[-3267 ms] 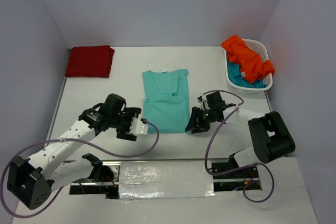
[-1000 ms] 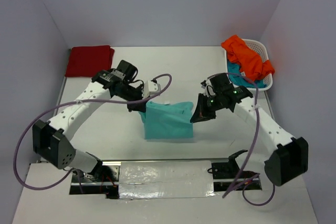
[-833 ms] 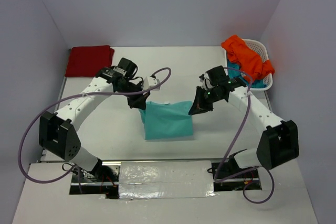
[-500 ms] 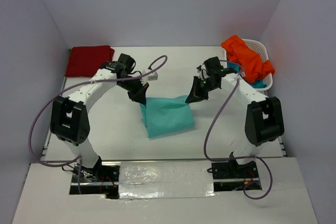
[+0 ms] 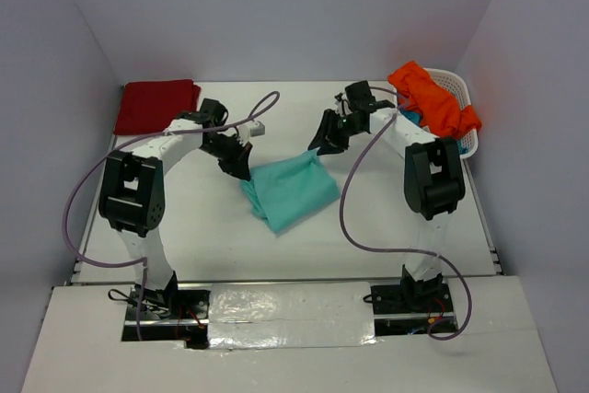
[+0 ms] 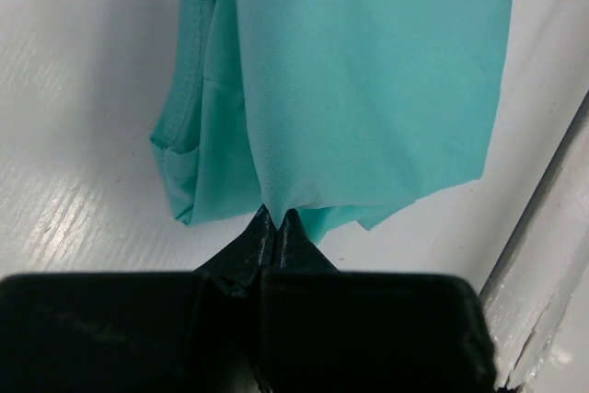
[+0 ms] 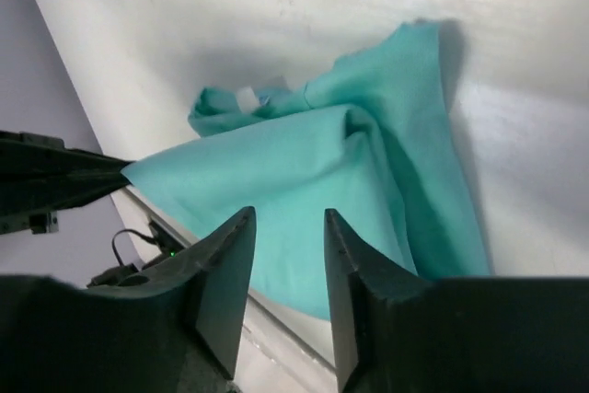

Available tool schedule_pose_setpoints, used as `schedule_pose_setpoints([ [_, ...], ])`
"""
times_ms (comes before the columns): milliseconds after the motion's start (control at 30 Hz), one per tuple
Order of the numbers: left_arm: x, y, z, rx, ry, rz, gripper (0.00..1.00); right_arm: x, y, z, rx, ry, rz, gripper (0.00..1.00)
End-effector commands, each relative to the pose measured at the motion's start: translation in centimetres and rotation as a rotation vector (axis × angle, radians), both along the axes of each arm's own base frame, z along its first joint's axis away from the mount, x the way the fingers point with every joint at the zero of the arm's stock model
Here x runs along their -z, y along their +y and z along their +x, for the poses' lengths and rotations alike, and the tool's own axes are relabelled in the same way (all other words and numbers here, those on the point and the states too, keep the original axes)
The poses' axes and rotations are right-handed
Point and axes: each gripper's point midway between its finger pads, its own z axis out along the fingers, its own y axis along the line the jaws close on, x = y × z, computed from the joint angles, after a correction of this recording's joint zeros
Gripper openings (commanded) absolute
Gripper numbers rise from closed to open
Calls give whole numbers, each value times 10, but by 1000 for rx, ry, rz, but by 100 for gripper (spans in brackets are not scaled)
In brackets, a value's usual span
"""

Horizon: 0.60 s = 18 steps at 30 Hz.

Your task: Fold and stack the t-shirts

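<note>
Mint-aqua t-shirt (image 5: 293, 192) lies doubled over and skewed on the table (image 5: 184, 218). The left claw (image 5: 241, 170) is clenched on the shirt's left corner, while the right claw (image 5: 324, 140) hangs released just beside the right corner. With only one side held, a pull from the left could drag the fold crooked or open.

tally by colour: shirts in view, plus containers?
dark red t-shirt: 1
orange t-shirt: 1
mint-aqua t-shirt: 1
teal-blue t-shirt, mostly hidden in the basket: 1
white basket: 1
Total: 5
</note>
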Motion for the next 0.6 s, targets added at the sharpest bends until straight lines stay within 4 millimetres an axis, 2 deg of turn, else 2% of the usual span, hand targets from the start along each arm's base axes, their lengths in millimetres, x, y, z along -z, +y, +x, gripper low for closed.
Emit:
schedule_pose_setpoints([
  [0, 13, 0, 1, -23, 13, -28, 0, -9, 10, 27, -7, -72, 51, 47],
  [100, 30, 6, 6, -64, 37, -28, 2, -13, 6, 35, -15, -130, 19, 52],
  [133, 35, 8, 6, -85, 52, -21, 9, -12, 1, 37, -17, -159, -14, 52],
  [167, 40, 10, 9, -100, 57, -17, 12, -24, -1, 38, -16, -207, -21, 52],
  [200, 42, 15, 16, -120, 40, -15, 15, -27, -3, 36, -19, -230, -35, 52],
  [233, 45, 20, 19, -150, 43, -1, 25, -20, -10, 31, -26, -255, -81, 52],
  [267, 45, 24, 23, -169, 36, 5, 31, -32, -13, 27, -33, -300, -96, 50],
  [300, 45, 31, 30, -193, 21, 11, 39, -19, -17, 14, -44, -285, -127, 48],
  [400, 34, 45, 53, -258, -41, 40, 47, -20, -27, -2, -39, -318, -157, 43],
  [433, 21, 46, 69, -297, -73, 24, 50, -13, -30, -14, -35, -312, -159, 43],
  [467, 14, 47, 77, -321, -83, 15, 51, -8, -32, -20, -25, -308, -164, 44],
  [500, 7, 49, 85, -346, -93, 10, 53, 8, -37, -33, -14, -262, -172, 45],
  [567, -15, 53, 98, -396, -125, 20, 54, 15, -42, -42, -2, -257, -188, 49],
])
